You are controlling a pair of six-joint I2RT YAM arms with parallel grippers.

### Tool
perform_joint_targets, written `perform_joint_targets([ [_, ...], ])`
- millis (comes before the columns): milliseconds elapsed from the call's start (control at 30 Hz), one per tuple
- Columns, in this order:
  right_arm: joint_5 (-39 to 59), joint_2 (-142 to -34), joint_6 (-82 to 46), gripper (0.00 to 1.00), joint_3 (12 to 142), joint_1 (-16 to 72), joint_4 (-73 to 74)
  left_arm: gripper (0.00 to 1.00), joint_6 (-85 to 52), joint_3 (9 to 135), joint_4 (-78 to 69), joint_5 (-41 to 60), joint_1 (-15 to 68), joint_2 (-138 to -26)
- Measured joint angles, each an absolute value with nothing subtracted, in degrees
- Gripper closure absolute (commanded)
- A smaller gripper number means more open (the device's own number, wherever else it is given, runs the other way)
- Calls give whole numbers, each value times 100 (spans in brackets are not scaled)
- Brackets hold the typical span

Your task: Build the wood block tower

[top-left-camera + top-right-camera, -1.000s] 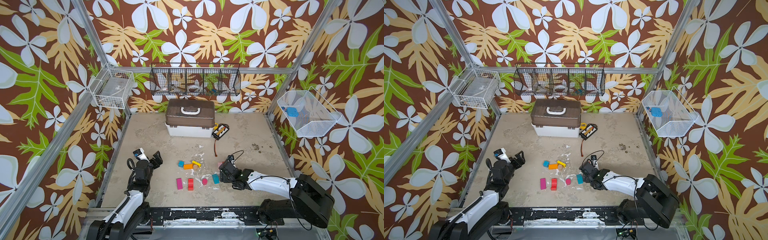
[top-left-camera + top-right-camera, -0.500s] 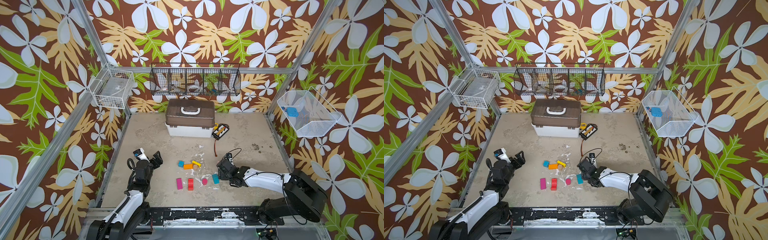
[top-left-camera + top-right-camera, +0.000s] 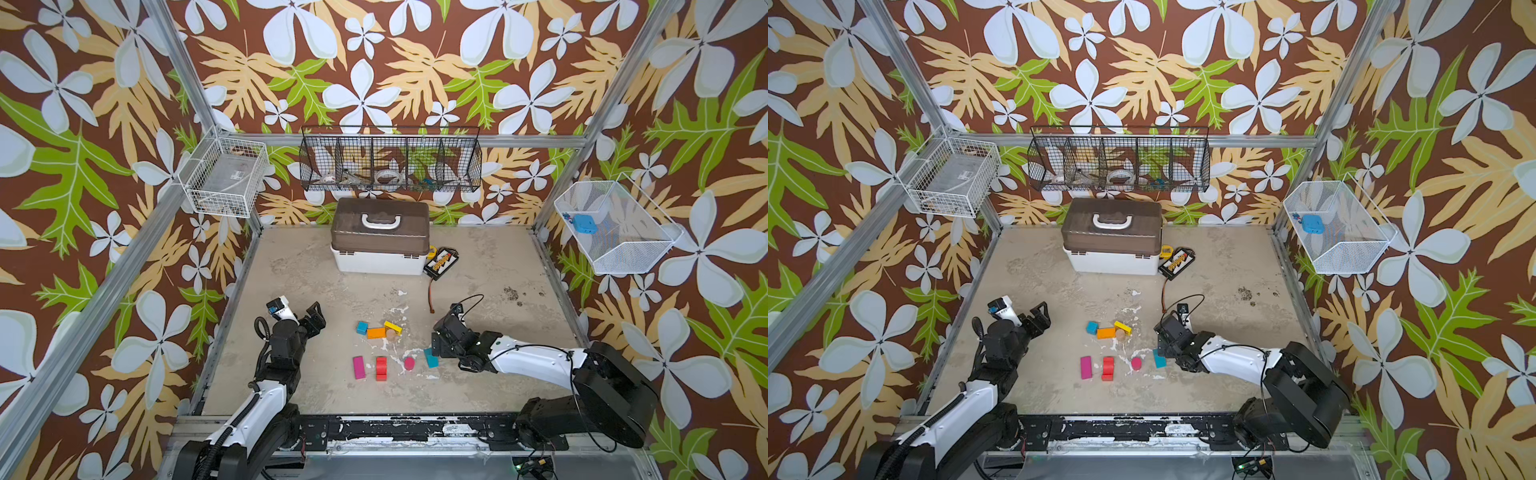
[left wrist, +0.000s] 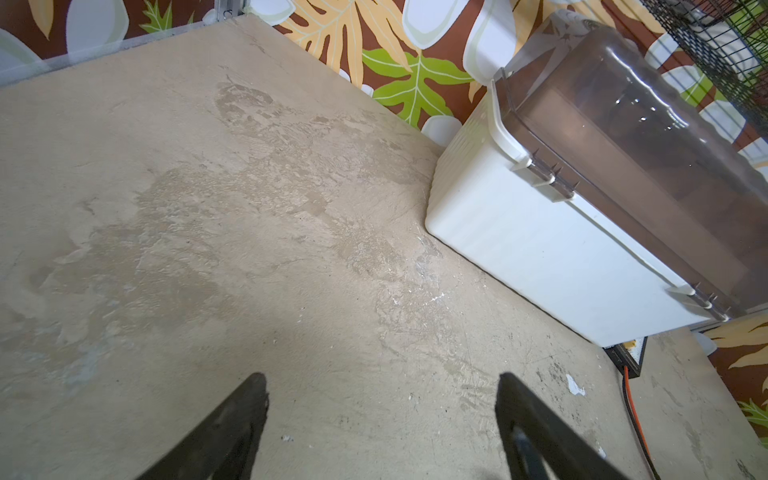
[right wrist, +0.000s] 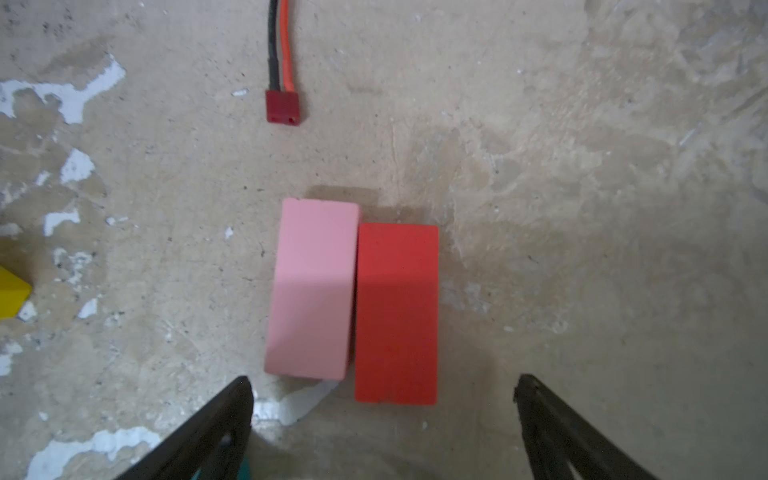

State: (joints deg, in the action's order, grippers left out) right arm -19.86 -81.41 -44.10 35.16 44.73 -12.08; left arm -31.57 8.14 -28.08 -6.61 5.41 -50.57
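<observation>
No tower to speak of yet: every wood block lies flat on the table [image 3: 299, 291] out in front of the white box [image 3: 380, 259]. Straight out from the box there's a little huddle of a teal cube [image 3: 362, 327], orange bar [image 3: 376, 332], yellow block [image 3: 392, 327] and tan cylinder [image 3: 390, 334]. Farther from the box sits a loose row: magenta bar [image 3: 359, 367], red block [image 3: 381, 368], pink round one [image 3: 409, 363], teal bar [image 3: 431, 357].

The right pincer [image 5: 383, 379] hangs low, out from the box's right-hand end, jaws spread wide and holding nothing. Its wrist camera shows a pink bar [image 5: 313, 286] and a red bar [image 5: 397, 311] lying side by side, long sides touching, just ahead of the fingers. The top views hide both under the arm. My read is that it's opened that wide to let go of a bar it just set beside the other, and it's backing off. The snag is that those two are pressed together, so one finger has no gap to slip into. It could end up taking both or shoving one.

The left pincer [image 4: 382, 376] is open and empty too, over bare table out from the box's other end, well apart from the blocks. Looks parked there to leave room.

The wire's red plug [image 5: 282, 107] lies between the bars and the box, probably not in the way.
</observation>
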Motion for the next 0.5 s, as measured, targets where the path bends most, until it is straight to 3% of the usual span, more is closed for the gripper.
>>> perform_joint_targets([
  [300, -2014, -8868, -4462, 8, 3999, 4471, -1201, 13, -3157, 814, -2808, -661, 541, -5033],
  [500, -2110, -9030, -4504, 18, 4045, 4392, -1033, 13, -3157, 814, -2810, -661, 545, -5022],
])
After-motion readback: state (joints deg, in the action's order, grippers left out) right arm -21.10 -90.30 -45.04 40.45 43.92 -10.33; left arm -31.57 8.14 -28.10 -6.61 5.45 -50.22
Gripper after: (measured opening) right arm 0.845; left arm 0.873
